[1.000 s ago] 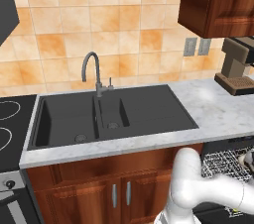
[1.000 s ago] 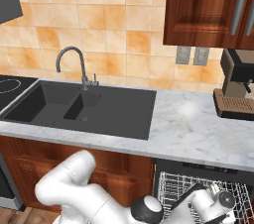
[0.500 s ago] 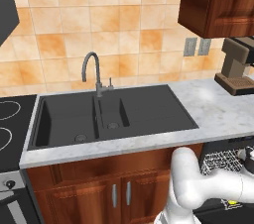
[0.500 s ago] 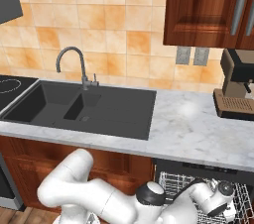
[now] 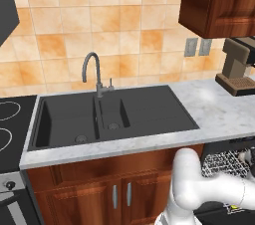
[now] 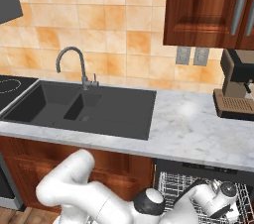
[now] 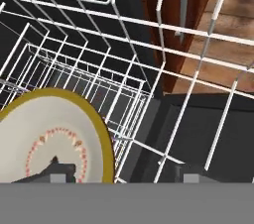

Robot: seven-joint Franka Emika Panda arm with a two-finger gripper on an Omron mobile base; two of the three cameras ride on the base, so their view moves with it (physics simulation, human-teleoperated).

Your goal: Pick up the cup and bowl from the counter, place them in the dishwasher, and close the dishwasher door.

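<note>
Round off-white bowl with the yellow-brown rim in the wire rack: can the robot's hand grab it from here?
Probably yes: the open hand sits inside the grey wire rack, the bowl lies just ahead of one fingertip, and no wire seems to cross between them.

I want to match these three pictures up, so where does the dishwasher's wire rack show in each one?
Left base view: wire rack at lower right, under the counter.
Right base view: bottom right, below the counter.
Hand view: close up, across most of the picture.
Shared landmark: the reddish wooden cabinet beside it.
</note>
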